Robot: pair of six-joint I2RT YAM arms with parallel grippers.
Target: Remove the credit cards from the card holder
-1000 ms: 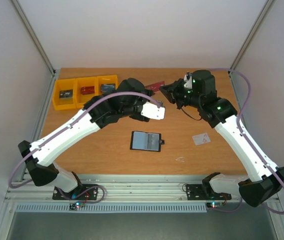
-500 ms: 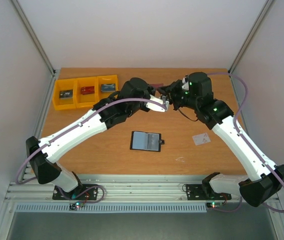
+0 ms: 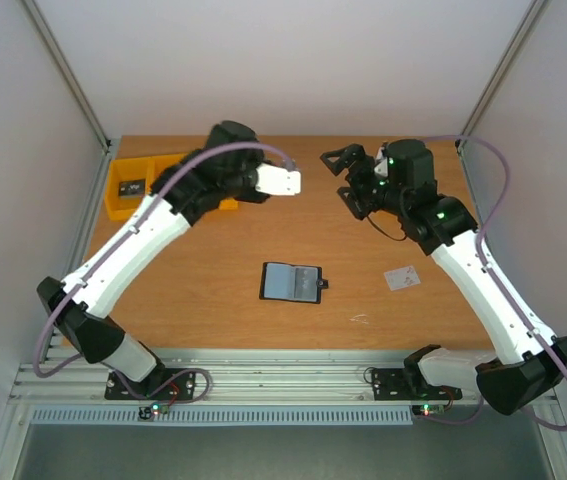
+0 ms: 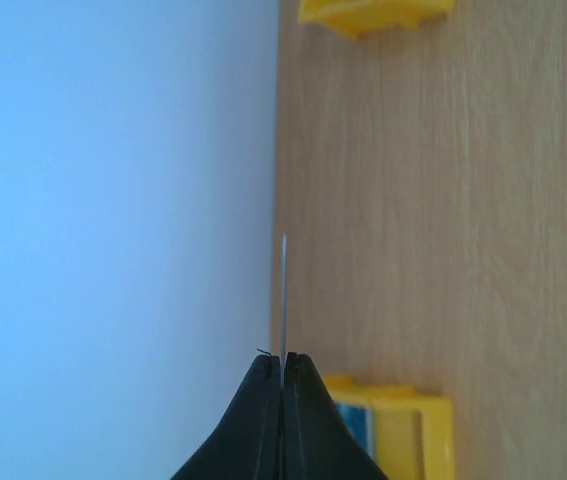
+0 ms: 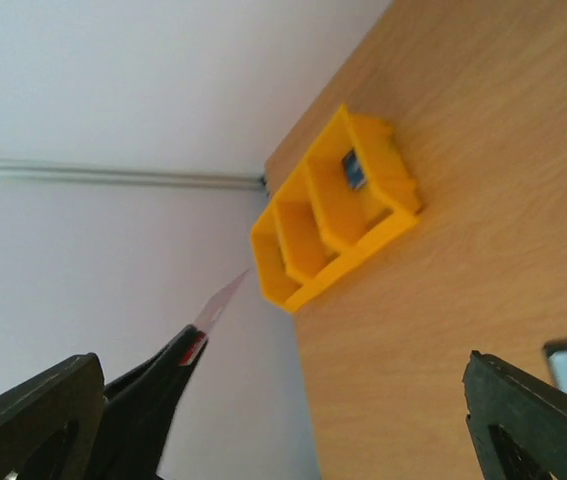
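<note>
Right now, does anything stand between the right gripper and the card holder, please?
Nothing visible does. The open right gripper hangs over the far side of the table; the card holder lies open on bare wood. The left gripper, shut on a card, is off by the yellow bins.

Open wooden tabletop (image 3: 203, 310) fills the near half for you, broken only by the flat black bi-fold card holder (image 3: 291, 282), lying open at centre, and a small whitish plastic card (image 3: 401, 277) to its right, near the white right arm (image 3: 483, 290). The white left arm (image 3: 133, 250) slants over the left side and hides part of the yellow plastic bins (image 3: 115, 205) in the far left corner. Above the far table, a narrow gap separates the left gripper (image 4: 283, 360), pinching a thin red plastic card (image 5: 221, 300), from the wide-spread right gripper (image 3: 341, 176). Pale walls (image 3: 23, 150) close three sides.
</note>
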